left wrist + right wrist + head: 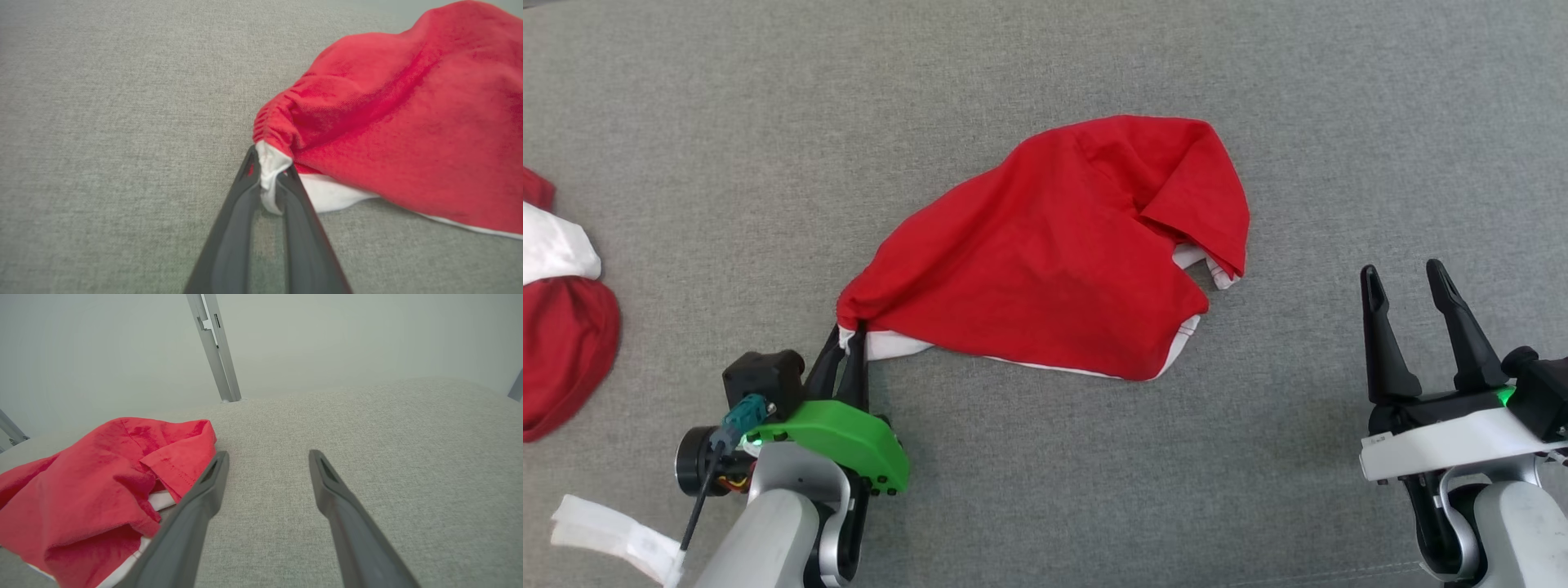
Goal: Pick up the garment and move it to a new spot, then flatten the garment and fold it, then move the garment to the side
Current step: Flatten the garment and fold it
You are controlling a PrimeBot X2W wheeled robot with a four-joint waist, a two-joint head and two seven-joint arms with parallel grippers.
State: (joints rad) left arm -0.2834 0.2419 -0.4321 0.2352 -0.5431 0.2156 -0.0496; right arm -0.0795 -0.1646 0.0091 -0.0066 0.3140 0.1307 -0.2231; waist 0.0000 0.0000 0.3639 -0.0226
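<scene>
Head view, left tool (851,333) pinching garment (1054,253) corner

Nothing written can be read: no text, brand, number or sign. The white tag (613,531), well to the lower left of the red garment (1054,253), carries a faint grey patch that is too blurred to make out. The white wrist band (1445,445), to the lower right of the garment, has a tiny dark mark at its left end, too small to read.
</scene>
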